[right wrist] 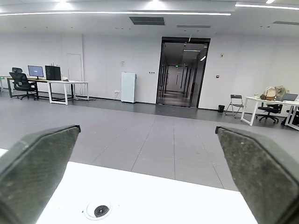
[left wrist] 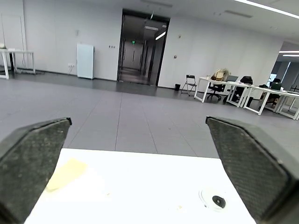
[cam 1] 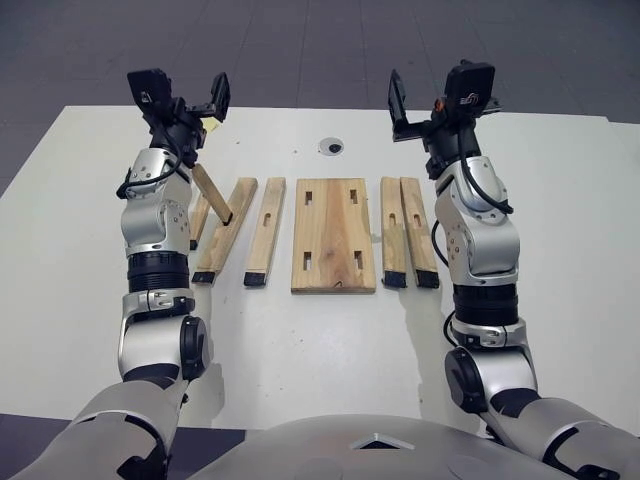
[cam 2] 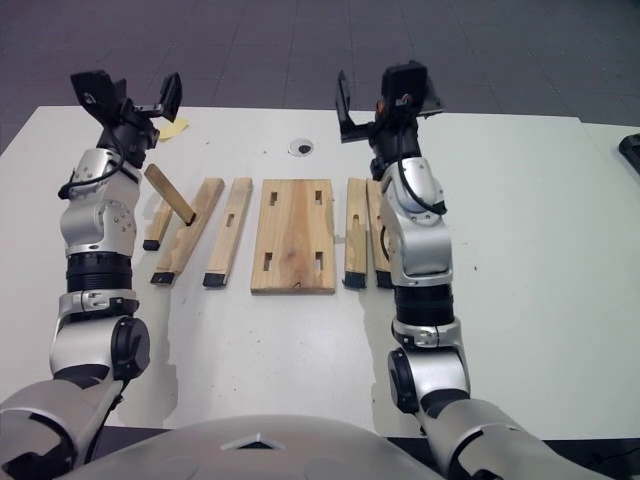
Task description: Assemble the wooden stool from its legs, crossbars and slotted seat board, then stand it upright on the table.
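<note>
Surface: white, flat and matte, w/ 1 round grommet set near the far edge.
Seat board: pale wood rectangle w/ visible grain. 4 rectangular slots are counted. It is laid flat mid-surface, btwn the two arms.
Long slats: 4 are counted, all pale wood w/ dark end caps and slots cut through. 2 are laid L of the seat board. 2 are laid R of it, side by side and touching, just beside the R forearm.
Short bar: plain wood stick, set aslant over the outer L slat. Whether it is seated in a slot can't be told.
Part-hidden piece: 1 more wood strip, seen beside the L forearm and mostly covered by it.
L tool: held raised over the far L part of the surface, forearm stretched fwd. The dark, cross-hatched pads are spread wide apart and nothing is held.
R tool: mirrored pose over the far R part. The pads are likewise spread, w/ nothing held.
Yellow note: 1 is seen, lying flat on the surface just beyond the L tool.
</note>
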Controlling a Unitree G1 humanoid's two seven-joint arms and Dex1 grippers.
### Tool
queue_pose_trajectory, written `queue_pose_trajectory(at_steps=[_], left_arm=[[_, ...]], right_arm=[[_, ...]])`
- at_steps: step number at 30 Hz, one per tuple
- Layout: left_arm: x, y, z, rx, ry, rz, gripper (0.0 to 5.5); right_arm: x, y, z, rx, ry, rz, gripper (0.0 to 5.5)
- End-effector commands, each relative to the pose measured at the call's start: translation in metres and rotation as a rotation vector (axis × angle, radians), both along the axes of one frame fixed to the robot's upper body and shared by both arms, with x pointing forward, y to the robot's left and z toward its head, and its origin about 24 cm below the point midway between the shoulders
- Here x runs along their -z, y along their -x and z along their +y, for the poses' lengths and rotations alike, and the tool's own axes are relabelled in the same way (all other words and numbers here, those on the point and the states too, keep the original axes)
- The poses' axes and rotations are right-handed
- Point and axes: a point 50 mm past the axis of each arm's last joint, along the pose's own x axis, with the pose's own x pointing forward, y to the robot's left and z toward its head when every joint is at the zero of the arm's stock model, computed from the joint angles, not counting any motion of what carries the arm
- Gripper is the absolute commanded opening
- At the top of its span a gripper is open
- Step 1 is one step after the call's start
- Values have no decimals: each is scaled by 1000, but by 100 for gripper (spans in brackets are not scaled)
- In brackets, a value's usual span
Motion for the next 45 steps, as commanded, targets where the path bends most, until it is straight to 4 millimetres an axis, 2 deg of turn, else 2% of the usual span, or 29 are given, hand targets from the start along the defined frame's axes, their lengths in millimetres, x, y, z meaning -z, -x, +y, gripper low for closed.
queue_pose_trajectory(at_steps=[1, 3, 5, 7, 9, 10, 11, 15, 17, 19, 21, 25, 30, 36, 45], left_arm=[[-12, -2, 2, 14, -24, -21, 537], [-29, -2, 8, 3, 9, -86, 537], [-55, -2, 18, -18, 53, -170, 537], [-72, -2, 22, -20, 37, -206, 537], [-79, -3, 18, 0, 5, -213, 537], [-75, -3, 14, 20, -5, -193, 537], [-65, -5, 10, 30, -27, -152, 537], [21, -1, 0, 54, -136, 158, 537], [54, 8, -1, 60, -168, 256, 537], [77, 14, 0, 54, -167, 317, 537], [84, 14, 3, 34, -146, 331, 537], [75, 9, 4, 28, -120, 278, 537], [64, 11, 2, 51, -100, 221, 537], [35, 15, 3, 58, -61, 126, 537], [-3, 10, 7, 68, -53, 29, 537]], right_arm=[[2, 1, 0, 3, 1, 10, 540], [1, 1, -1, 4, 3, 7, 540], [0, 1, -2, 9, 5, 2, 540], [-1, 1, -4, 15, 3, -3, 540], [-2, 1, -5, 19, 2, -7, 540], [-2, 1, -5, 20, 1, -9, 540], [-3, 1, -5, 20, 0, -10, 540], [-3, 1, -3, 17, -2, -13, 540], [-3, 0, -4, 18, -2, -10, 540], [-2, 0, -6, 20, -2, -6, 540], [-2, 0, -8, 23, 0, -4, 540], [-2, -1, -9, 22, 5, 0, 540], [-1, -2, -10, 21, 10, 3, 540], [1, -1, -11, 30, 6, 8, 540], [3, -2, -9, 33, -4, 9, 540]])
